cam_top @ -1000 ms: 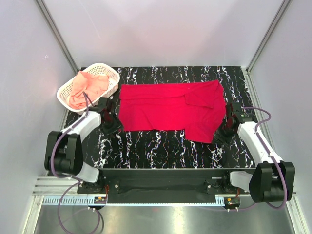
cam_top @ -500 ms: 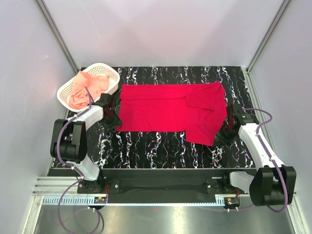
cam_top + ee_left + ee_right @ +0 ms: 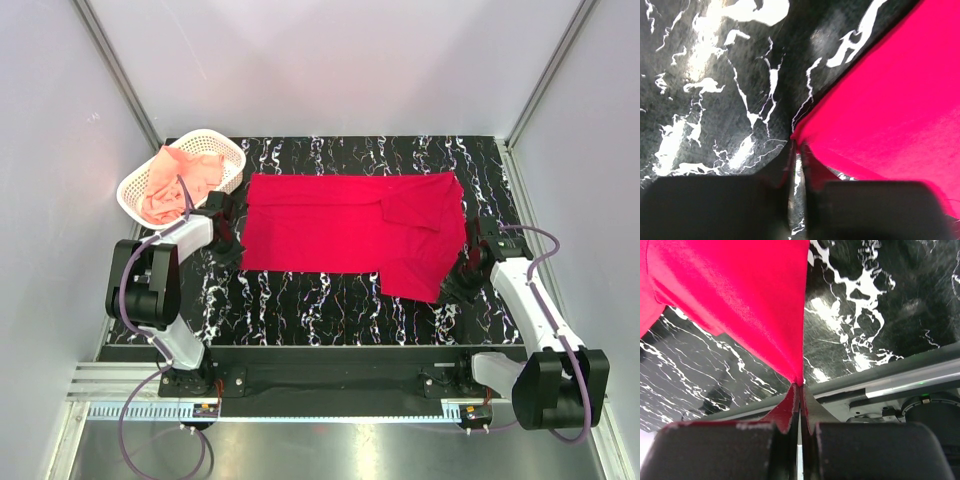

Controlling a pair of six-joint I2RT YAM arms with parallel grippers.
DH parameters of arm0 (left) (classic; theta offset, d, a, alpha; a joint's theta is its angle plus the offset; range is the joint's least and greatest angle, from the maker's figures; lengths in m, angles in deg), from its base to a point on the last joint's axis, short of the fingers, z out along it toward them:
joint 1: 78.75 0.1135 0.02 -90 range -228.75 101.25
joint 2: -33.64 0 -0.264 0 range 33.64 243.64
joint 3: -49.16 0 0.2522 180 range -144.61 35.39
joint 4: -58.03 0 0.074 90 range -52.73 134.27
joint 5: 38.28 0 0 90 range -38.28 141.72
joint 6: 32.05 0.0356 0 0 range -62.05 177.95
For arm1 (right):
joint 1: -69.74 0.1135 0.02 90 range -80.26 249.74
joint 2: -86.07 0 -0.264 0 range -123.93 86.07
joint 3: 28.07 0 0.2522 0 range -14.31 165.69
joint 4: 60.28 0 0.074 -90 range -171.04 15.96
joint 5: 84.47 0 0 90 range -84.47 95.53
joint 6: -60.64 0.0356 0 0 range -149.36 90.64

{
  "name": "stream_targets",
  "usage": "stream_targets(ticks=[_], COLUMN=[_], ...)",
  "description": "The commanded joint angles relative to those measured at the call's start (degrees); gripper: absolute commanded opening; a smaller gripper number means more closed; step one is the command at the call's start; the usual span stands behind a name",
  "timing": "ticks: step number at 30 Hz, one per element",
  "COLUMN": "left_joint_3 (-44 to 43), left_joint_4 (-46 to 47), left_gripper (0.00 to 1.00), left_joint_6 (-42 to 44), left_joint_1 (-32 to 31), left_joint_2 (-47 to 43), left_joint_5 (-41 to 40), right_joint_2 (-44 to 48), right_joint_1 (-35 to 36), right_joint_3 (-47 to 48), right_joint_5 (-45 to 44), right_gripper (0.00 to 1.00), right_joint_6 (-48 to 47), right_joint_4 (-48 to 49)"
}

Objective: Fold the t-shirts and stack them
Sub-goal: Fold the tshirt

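The crimson red t-shirt lies spread across the middle of the black marbled table, its right part folded over and rumpled. My left gripper is low at the shirt's near left corner, shut on that corner. My right gripper is shut on the shirt's near right edge. In the right wrist view the red cloth rises taut from the fingertips, off the table. The salmon-pink t-shirt sits crumpled in the basket.
The white lattice basket stands at the table's far left corner, close behind my left arm. A metal rail runs along the table's edge by the right gripper. White walls enclose the table on three sides.
My left gripper has slid a little farther along the shirt's left edge and closed on its near corner. The right gripper stayed shut and drew its edge slightly toward the table's near side.
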Motion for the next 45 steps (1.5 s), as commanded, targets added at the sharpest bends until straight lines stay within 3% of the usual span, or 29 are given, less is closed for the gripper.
stream_targets(ticks=[1, 12, 20, 29, 45], left_joint_3=[-0.8, -0.2, -4.0, -12.7, -32.6], left_joint_4=[2.3, -2.5, -6.1, -8.3, -13.2], left_gripper=[0.00, 0.00, 0.00, 0.00, 0.00], left_joint_6=[2.5, 5.2, 6.1, 6.7, 8.4], left_joint_1=[0.6, 0.4, 0.3, 0.2, 0.2], left_joint_2=[1.9, -6.8, -8.5, -4.5, 11.9], left_joint_5=[-3.9, -3.6, -4.0, -3.9, -4.8], right_joint_2=[1.1, 1.1, -3.2, -10.3, -35.0], right_joint_1=[0.1, 0.2, 0.2, 0.2, 0.1], right_joint_3=[-1.5, -0.7, 5.9, 16.0, 47.3], right_joint_5=[1.9, 4.3, 3.2, 2.4, 3.8], right_gripper=[0.00, 0.00, 0.00, 0.00, 0.00], right_joint_6=[-1.1, -2.2, -4.6, -6.9, -9.6], right_joint_4=[-1.7, -3.4, -3.5, -2.7, -2.5])
